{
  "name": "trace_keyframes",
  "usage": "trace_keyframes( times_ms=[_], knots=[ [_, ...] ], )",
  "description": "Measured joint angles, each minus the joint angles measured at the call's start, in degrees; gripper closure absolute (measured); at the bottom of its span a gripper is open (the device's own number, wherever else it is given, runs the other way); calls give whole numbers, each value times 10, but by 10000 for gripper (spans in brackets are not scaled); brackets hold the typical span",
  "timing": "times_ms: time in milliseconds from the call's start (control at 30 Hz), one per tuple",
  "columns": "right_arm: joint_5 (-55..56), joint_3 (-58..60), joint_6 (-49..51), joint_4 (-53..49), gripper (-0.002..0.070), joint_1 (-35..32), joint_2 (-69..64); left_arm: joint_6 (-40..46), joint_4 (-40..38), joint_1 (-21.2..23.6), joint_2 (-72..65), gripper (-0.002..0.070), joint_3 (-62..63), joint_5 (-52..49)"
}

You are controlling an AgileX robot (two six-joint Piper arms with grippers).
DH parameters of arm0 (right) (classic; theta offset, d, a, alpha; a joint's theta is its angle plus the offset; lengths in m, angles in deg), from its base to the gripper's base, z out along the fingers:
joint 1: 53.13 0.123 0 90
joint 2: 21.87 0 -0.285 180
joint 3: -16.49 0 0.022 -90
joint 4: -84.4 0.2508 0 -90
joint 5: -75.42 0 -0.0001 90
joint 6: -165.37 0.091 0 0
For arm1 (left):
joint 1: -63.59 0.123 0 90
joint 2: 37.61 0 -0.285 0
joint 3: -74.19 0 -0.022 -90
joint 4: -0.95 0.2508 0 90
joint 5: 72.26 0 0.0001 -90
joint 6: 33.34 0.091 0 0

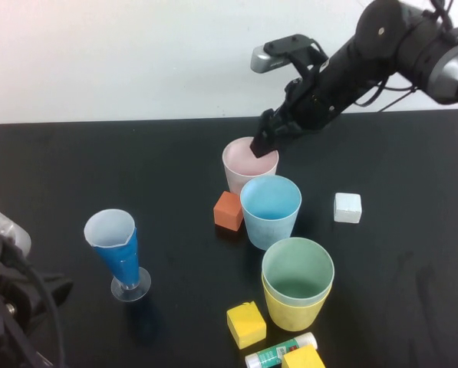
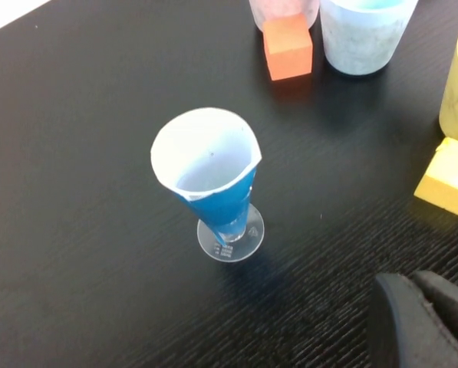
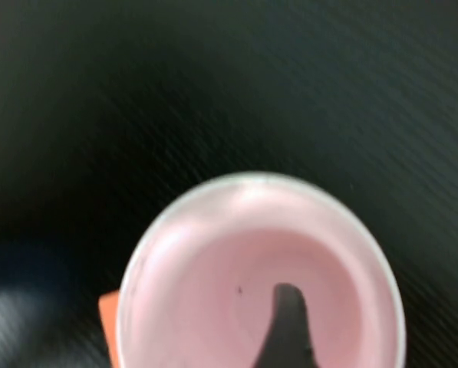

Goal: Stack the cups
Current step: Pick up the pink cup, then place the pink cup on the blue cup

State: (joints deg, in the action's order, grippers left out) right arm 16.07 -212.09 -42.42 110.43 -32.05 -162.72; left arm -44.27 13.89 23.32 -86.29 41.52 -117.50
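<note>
The right tool (image 1: 264, 145) sits at the rim of the pastel pink tapered plastic cup (image 1: 242, 164), one finger (image 3: 288, 330) inside (apparently parted, not gripping). Light blue cup (image 1: 270, 210) just beside it; green cup (image 1: 297, 270) nested in the yellow cup (image 1: 292, 308) nearer. Left tool (image 2: 424, 322) closed, far from the pink cup.

Black table (image 1: 75, 161) bears cups (image 1: 270, 208), blocks (image 1: 229, 210) and a tube (image 1: 278, 351).
</note>
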Motion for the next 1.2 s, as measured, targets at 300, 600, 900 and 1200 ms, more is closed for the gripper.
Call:
trace_keyframes(
  times_ms=[300, 600, 900, 1200],
  knots=[
    [5, -3, 7, 8, 533, 0, -32, 0, 0, 0, 0, 673, -5, -18],
    [19, -4, 14, -9, 636, 1, 4, 0, 0, 0, 0, 673, -6, -39],
    [-109, -5, 12, -121, 636, 1, 143, 0, 0, 0, 0, 673, -6, -47],
    [-120, 21, -25, -75, 639, 12, 173, -1, 0, 0, 0, 673, -6, -27]
  ],
)
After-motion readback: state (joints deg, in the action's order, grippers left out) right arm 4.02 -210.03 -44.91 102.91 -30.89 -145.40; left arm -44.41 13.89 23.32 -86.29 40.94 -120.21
